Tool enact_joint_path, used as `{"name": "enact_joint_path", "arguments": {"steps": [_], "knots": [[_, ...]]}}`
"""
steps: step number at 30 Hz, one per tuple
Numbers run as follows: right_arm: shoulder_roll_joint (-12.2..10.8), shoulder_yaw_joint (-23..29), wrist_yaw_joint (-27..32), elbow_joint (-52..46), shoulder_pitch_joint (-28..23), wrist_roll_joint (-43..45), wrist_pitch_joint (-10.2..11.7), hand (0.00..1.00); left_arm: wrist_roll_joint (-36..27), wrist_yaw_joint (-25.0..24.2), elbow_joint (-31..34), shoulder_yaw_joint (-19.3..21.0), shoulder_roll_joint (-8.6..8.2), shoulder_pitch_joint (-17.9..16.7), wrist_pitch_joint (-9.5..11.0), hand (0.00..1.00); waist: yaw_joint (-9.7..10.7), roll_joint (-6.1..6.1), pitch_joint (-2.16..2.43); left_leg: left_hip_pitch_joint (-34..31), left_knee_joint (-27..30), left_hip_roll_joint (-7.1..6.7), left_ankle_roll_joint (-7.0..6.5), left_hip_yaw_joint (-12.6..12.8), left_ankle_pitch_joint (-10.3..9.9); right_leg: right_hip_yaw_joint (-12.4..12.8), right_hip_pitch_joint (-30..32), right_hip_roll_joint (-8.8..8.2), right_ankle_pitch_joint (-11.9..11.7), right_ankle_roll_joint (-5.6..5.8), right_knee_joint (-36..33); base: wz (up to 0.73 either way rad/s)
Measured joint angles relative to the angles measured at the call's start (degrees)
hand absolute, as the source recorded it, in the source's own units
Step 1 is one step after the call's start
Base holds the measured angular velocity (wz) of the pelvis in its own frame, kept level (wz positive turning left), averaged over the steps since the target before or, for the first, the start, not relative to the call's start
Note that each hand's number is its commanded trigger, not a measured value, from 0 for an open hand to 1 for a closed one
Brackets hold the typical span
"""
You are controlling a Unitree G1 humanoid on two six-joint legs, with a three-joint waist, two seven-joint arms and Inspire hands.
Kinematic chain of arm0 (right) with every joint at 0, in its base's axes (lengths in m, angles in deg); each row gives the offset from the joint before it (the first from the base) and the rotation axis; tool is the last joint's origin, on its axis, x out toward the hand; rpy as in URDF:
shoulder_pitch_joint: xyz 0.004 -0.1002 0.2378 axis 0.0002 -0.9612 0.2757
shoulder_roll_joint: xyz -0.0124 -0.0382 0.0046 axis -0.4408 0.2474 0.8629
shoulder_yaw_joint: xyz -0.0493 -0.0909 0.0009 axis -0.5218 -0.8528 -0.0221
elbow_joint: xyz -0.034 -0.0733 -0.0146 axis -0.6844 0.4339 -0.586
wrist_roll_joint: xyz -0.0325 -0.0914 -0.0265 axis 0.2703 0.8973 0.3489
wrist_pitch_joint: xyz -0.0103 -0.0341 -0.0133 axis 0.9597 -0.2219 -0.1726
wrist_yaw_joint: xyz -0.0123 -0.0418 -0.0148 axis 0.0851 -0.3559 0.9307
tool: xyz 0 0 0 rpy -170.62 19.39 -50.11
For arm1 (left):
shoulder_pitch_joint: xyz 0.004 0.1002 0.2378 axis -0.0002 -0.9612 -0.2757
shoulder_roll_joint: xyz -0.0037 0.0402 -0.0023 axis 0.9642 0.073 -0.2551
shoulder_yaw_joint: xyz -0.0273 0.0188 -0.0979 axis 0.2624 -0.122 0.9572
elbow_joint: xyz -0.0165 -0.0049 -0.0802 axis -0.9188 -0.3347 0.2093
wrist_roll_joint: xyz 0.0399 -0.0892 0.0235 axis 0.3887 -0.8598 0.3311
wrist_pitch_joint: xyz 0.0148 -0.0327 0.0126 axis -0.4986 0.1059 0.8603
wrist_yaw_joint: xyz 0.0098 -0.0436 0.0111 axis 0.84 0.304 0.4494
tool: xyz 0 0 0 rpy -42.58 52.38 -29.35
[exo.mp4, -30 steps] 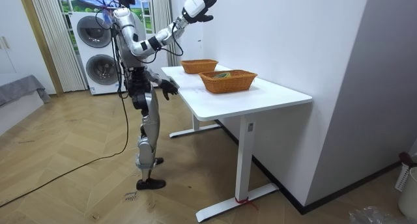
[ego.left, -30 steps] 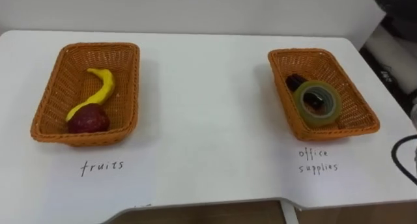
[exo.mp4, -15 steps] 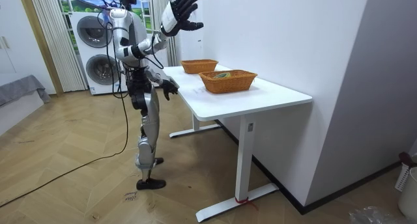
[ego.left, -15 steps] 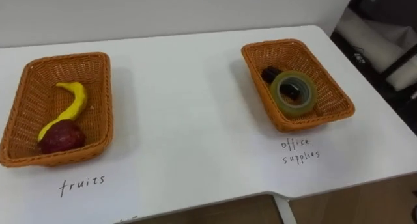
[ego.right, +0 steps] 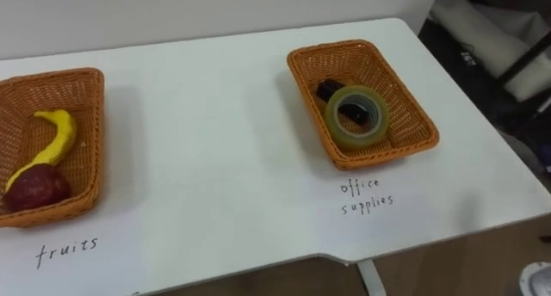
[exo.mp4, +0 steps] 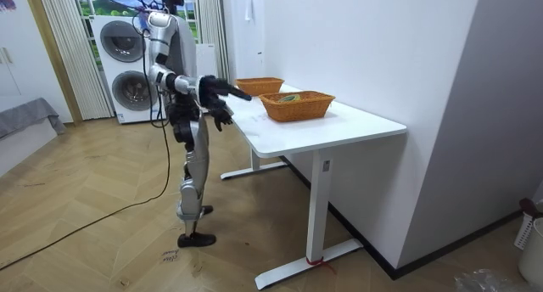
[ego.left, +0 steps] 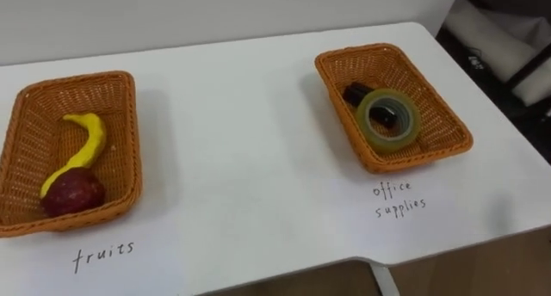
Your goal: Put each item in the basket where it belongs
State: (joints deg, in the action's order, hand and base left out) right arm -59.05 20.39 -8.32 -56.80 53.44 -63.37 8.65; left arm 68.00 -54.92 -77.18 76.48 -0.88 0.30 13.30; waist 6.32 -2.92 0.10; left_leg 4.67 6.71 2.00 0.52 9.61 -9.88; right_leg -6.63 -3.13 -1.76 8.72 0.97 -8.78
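A wicker fruit basket (ego.left: 132, 158) at the table's left holds a yellow banana (ego.left: 86, 145) and a dark red fruit (ego.left: 72, 193). At the right, the wicker office basket (ego.left: 337, 111) holds a roll of tape (ego.left: 387, 143) lying on a black item (ego.left: 355, 94). In the room view I stand at the table's long front side. My right hand (exo.mp4: 236, 92) reaches forward at table height with straight fingers and holds nothing. My left hand (exo.mp4: 221, 114) hangs relaxed and empty by the table edge.
The white table (ego.left: 250, 150) bears a handwritten label (ego.left: 103, 255) in front of each basket. A wall runs along its far side. Dark furniture (ego.left: 508, 38) lies past its right edge. Washing machines (exo.mp4: 127, 67) stand behind me.
My right arm came down from high above the table to table height. The eye views shifted as my head turned; the baskets and their contents stayed put.
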Motion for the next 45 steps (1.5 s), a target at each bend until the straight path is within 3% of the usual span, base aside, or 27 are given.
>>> {"name": "enact_joint_path", "arguments": {"steps": [6,9,13,18,23,27,30,34,37,45], "knots": [[-1.2,0.1,1.0,12.6,-2.2,-9.5,0.0,0.0,-5.5,-0.3,-3.4,3.4,-0.44,-1.4,0.8,0.0,-0.4,-0.01,-0.05,0.0,0.0,-0.09,0.07,-0.4,-0.2,0.0,-0.2,-0.04,0.2,-0.1,0.1,0.01],[-2.0,0.1,0.1,25.1,-2.7,-13.0,0.6,0.0,-9.0,-0.4,-6.9,6.0,-0.38,-2.1,1.5,0.0,-0.3,-0.47,-0.04,0.8,0.1,-0.19,0.08,-0.9,-0.2,-0.2,-1.1,-0.14,0.7,-0.1,0.1,0.1],[-4.5,0.0,-1.8,35.9,-3.9,-17.0,0.3,0.0,-11.1,-1.5,-10.0,8.1,-0.79,-2.9,1.5,0.0,-0.5,0.07,-0.01,0.9,0.0,-0.33,0.09,-1.1,-0.3,0.0,-1.0,-0.2,1.0,0.02,0.1,0.02],[-4.7,0.1,-3.0,43.2,-3.6,-19.1,-0.3,0.0,-13.3,-3.6,-10.9,10.4,-1.16,-3.1,1.4,0.0,-0.6,0.65,0.11,0.9,0.0,-0.36,0.05,-1.0,-0.5,0.2,-1.3,-0.19,1.0,0.04,0.1,0.0],[-4.7,-0.2,-7.0,49.4,-2.3,-19.1,-0.8,0.0,-15.4,-6.7,-12.4,11.4,-1.18,-2.5,1.4,0.0,-0.7,0.94,0.14,2.0,0.0,-0.49,0.01,-0.9,-0.6,0.0,-1.8,-0.36,1.3,0.12,0.1,0.0],[-4.6,-5.7,-15.4,52.4,-2.7,-18.8,-2.4,0.0,-18.0,-10.4,-13.5,11.4,-1.21,-2.3,0.9,0.0,-2.1,1.09,0.15,2.0,0.0,-0.46,0.0,-0.7,-0.9,0.2,-1.7,-0.34,1.5,0.13,0.1,-0.01],[-4.6,-10.7,-22.7,55.2,-2.0,-12.2,-3.7,0.0,-19.6,-11.6,-15.3,11.2,-1.33,-2.2,0.2,0.0,-2.6,1.34,0.17,1.9,0.1,-0.42,-0.03,-0.7,-1.1,0.0,-1.8,-0.33,1.5,0.13,0.1,0.0],[-4.9,-18.5,-31.7,55.6,-0.8,1.0,-6.4,0.0,-22.1,-13.6,-17.2,11.1,-1.36,-0.5,-0.7,0.0,-5.4,1.68,0.14,1.8,0.2,-0.38,-0.01,-0.7,-1.1,0.0,-1.6,-0.32,1.5,0.12,0.1,0.0],[-5.1,-22.8,-35.7,55.4,1.7,9.4,-7.1,0.0,-24.9,-14.0,-17.4,9.5,-1.52,0.5,-1.0,0.0,-6.9,1.73,0.11,1.8,0.4,-0.39,-0.01,-0.7,-1.1,0.0,-1.5,-0.33,1.5,0.12,0.2,0.0],[-6.2,-26.2,-37.8,55.9,5.3,12.4,-6.7,0.0,-26.7,-14.8,-18.6,6.8,-1.67,1.8,-0.7,0.0,-8.4,1.84,0.04,0.9,0.7,-0.47,0.03,-2.1,-1.3,-1.5,-2.1,-0.38,1.5,0.13,1.0,0.1]]}}
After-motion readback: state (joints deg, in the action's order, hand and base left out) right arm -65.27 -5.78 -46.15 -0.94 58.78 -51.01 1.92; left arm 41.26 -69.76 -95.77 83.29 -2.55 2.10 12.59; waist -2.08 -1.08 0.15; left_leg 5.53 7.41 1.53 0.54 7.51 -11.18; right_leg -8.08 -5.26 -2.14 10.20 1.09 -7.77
